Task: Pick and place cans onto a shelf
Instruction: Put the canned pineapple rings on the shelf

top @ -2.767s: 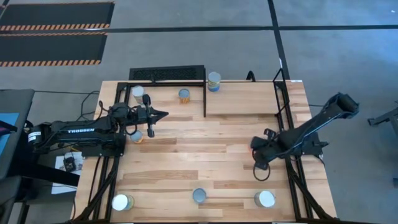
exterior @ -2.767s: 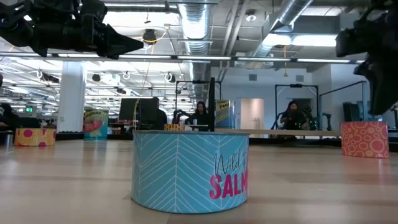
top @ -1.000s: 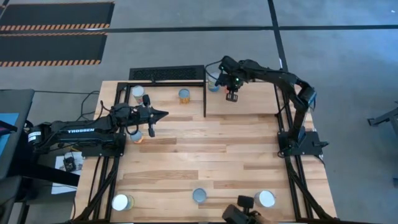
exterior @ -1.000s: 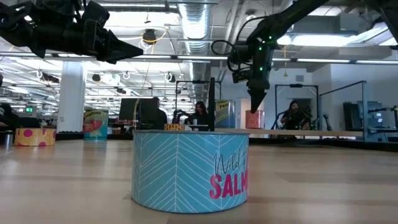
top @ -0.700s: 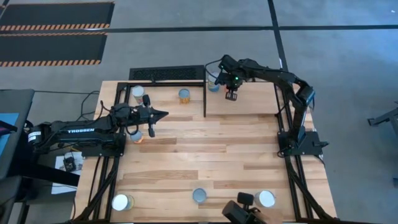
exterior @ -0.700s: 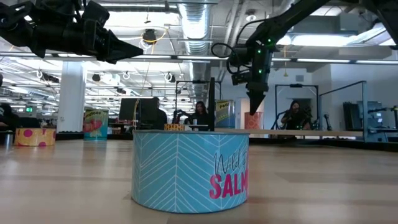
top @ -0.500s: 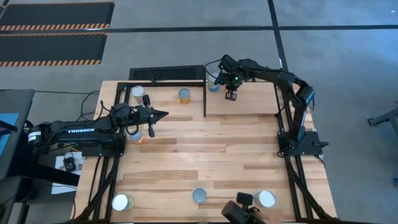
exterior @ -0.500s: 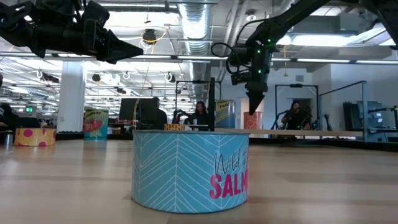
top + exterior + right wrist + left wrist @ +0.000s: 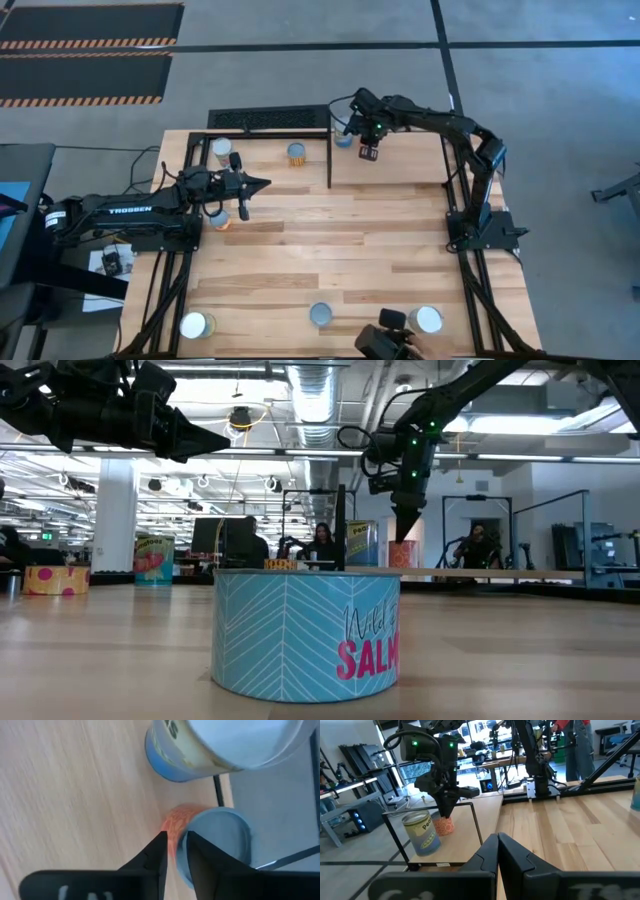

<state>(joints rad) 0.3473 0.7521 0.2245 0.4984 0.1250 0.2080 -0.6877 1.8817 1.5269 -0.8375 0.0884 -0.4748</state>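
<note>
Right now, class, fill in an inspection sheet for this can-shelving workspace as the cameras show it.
Surface: wooden table, bare between the cans.
Job's things: shelf at the far right corner holds an orange can and a taller can; six more cans on the table, among them a blue salmon can.
Clutter: dark object at the near edge, unclear what.
Grippers: right gripper over the orange can, fingers slightly apart, not gripping; left gripper shut, above the table's left side.
Cables: loose leads beside the left arm's base.
Surroundings: grey floor, hazard-striped mats, people seated far behind.
</note>
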